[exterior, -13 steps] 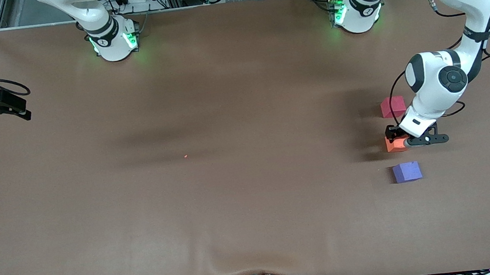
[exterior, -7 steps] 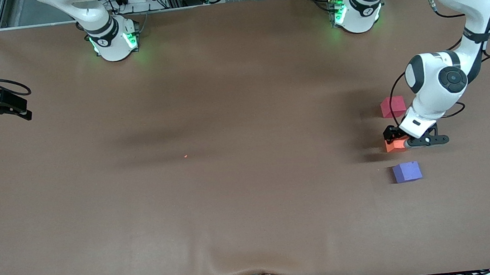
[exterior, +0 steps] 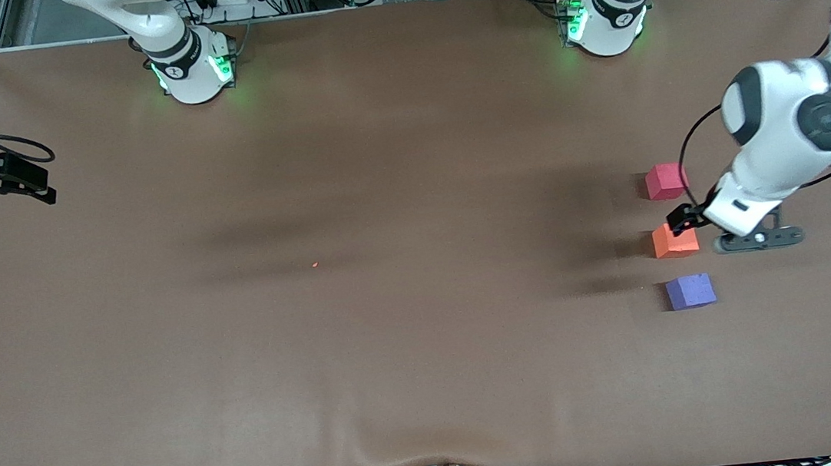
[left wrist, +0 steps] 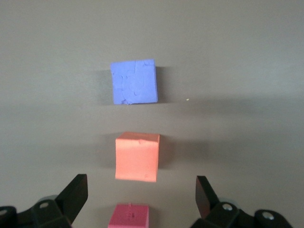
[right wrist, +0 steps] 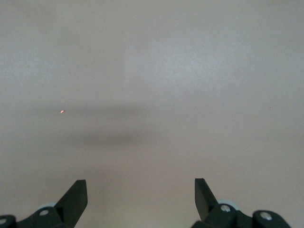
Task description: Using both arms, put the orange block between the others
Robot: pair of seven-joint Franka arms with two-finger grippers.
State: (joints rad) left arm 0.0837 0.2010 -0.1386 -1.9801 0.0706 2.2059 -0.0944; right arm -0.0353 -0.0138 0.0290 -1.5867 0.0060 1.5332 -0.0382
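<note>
Brown matting (exterior: pixel 398 358) covers the whole table, with racks and cables along the edge where the bases stand. Front view: the orange block (exterior: pixel 674 241) rests on the mat toward the left arm's end, between the red-pink cube (exterior: pixel 666 181), which lies farther from the camera, and the purple-blue cube (exterior: pixel 690 291), which lies nearer; the three form a rough line, each apart from its neighbour. The left gripper (exterior: pixel 692 223) hangs just beside and above the orange block, holding nothing. The right gripper (exterior: pixel 1 184) waits over the table edge at the right arm's end; its fingers are hard to read from here. Left wrist view: the fingers (left wrist: pixel 76 192) stand wide apart and empty, the orange block (left wrist: pixel 137 156) squarely between purple-blue (left wrist: pixel 134 81) and red-pink (left wrist: pixel 129 216), gaps roughly even. Right wrist view: the right gripper's fingers (right wrist: pixel 76 194) are also spread, over bare mat, with a tiny orange speck (right wrist: pixel 62 111) ahead. Judgement: placement looks done; probably only retreat of the left arm remains. Nothing obstructs, though the gripper sits close to the orange block.
</note>
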